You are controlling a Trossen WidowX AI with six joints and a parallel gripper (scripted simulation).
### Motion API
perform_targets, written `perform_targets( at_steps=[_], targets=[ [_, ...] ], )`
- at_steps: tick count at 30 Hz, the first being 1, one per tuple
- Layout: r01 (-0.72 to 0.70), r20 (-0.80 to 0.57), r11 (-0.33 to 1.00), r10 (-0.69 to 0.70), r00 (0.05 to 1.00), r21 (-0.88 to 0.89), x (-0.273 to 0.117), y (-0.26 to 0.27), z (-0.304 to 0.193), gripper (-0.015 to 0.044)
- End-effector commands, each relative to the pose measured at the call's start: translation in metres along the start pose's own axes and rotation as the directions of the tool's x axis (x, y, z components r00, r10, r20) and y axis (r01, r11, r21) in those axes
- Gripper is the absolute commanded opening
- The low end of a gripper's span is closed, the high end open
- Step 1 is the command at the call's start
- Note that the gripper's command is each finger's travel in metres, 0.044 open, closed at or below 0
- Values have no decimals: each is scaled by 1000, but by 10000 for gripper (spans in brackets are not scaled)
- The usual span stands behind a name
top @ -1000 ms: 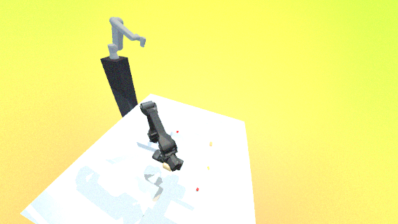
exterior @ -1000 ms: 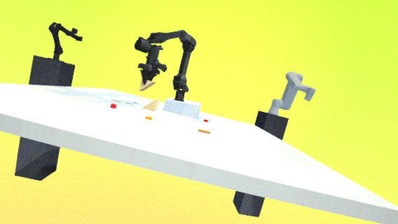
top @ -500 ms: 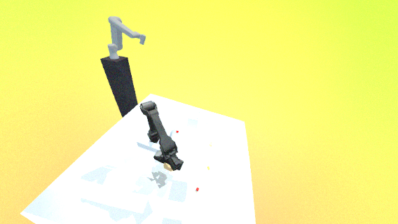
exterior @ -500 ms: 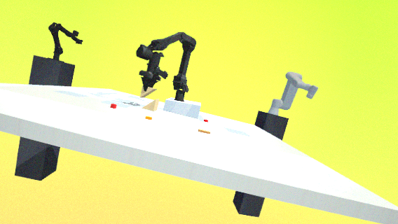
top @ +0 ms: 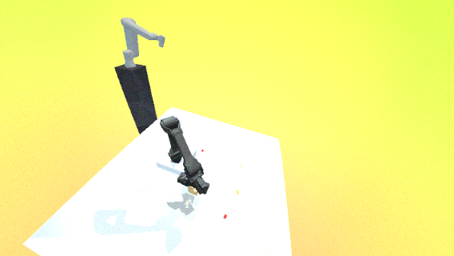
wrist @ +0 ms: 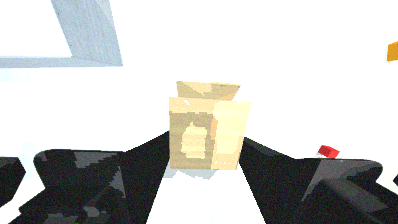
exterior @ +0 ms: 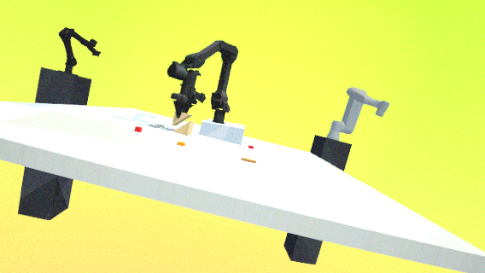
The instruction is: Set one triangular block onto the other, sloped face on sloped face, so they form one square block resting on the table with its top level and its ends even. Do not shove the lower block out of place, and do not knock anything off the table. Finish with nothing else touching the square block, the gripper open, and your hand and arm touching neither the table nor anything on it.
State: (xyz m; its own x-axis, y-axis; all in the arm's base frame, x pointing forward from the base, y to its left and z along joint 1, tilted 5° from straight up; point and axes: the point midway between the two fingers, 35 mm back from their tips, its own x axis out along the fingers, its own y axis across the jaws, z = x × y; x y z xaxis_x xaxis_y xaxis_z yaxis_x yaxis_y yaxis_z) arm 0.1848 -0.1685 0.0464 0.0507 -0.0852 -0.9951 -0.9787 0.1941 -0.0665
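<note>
My gripper (exterior: 179,114) (wrist: 203,134) is shut on a tan triangular block (exterior: 178,119) (wrist: 227,132), held by its sides above the table with its sloped face turned down. The other triangular block (exterior: 186,128) (wrist: 207,90) stands on the table, its slope rising toward the arm's base in the exterior view. The held block is above it and somewhat to the left there; whether they touch is unclear. In the wrist view the held block hides much of the lower one. In the top view tan wood (top: 193,190) shows beside the hand, which hides the rest.
On the white table (top: 256,168) (exterior: 213,188) are a red cube (top: 225,216) (exterior: 138,129) (wrist: 328,151), an orange piece (top: 237,192) (exterior: 181,143) (wrist: 393,51), a smaller red piece (top: 202,150) (exterior: 251,147) and a flat orange-brown strip (exterior: 248,160). The arm's pale base box (exterior: 222,131) stands close behind the blocks.
</note>
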Motion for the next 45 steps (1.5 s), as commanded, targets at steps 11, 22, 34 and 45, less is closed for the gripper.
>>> perform_targets(
  at_steps=[11,22,34,45],
  targets=[
    [1,-7,1000,-1,1000,5,1,-1,1,0],
    [5,-13,1000,-5,1000,12,0,-1,-1,0],
    [7,-14,1000,-7,1000,12,0,-1,-1,0],
    [7,-13,1000,-7,1000,12,5,-1,1,0]
  ],
)
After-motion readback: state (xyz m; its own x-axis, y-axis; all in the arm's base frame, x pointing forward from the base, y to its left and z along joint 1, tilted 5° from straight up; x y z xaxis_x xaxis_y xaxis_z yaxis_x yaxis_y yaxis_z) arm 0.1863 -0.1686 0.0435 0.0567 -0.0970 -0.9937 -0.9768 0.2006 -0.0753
